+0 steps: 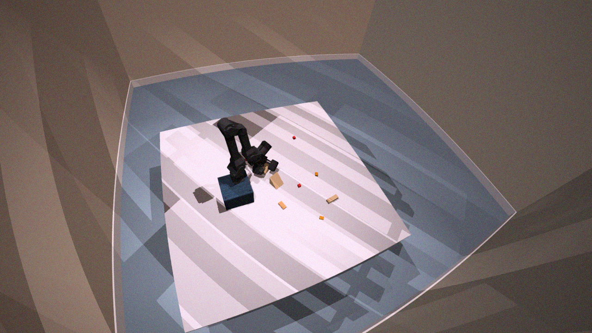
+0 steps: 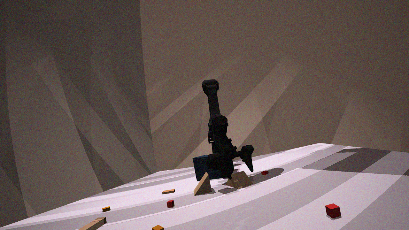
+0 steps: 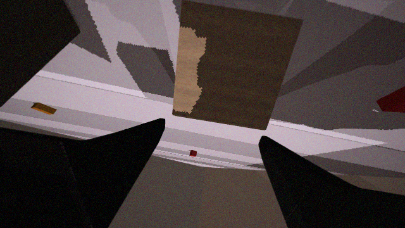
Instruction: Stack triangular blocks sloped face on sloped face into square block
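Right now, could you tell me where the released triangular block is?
In the exterior view, the triangular block lies on the table under the open gripper, right of the other wedge.
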